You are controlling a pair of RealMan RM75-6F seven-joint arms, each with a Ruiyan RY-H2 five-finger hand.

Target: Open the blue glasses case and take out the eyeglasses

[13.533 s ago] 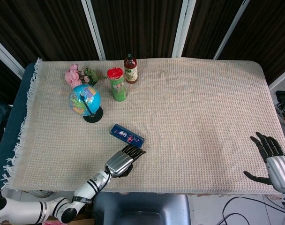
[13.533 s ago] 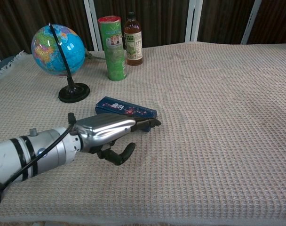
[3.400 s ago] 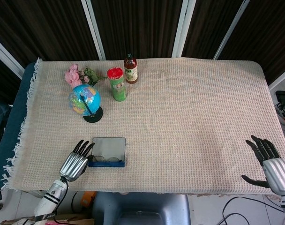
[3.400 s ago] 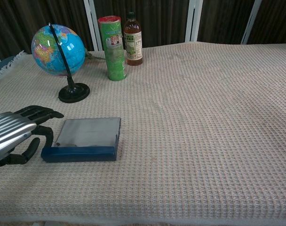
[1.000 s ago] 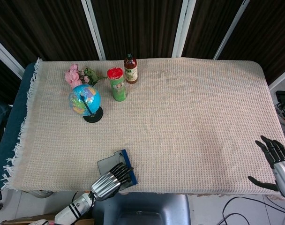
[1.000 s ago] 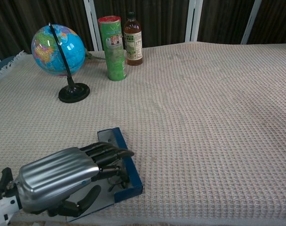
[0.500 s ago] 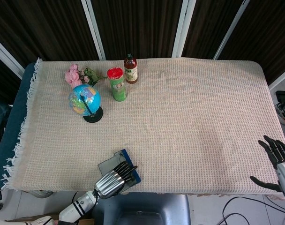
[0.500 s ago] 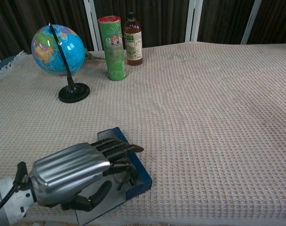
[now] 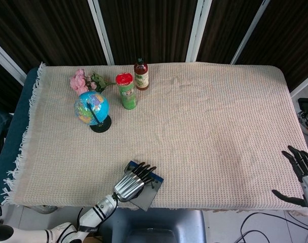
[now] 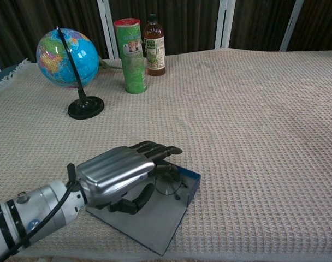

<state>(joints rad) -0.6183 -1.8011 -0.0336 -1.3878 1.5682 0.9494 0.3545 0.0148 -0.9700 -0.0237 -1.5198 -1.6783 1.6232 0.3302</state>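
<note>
The left hand (image 10: pixel 122 173) lay over the open blue glasses case (image 10: pixel 155 213), fingers reaching the eyeglasses (image 10: pixel 169 183); whether it gripped them was unclear. The right hand (image 9: pixel 302 174) hung released off the surface (image 9: pixel 209 126).

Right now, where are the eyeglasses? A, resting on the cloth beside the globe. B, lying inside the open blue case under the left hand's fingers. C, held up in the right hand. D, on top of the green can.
B: in the chest view the eyeglasses lie in the open blue glasses case, with the left hand reaching over them.
</note>
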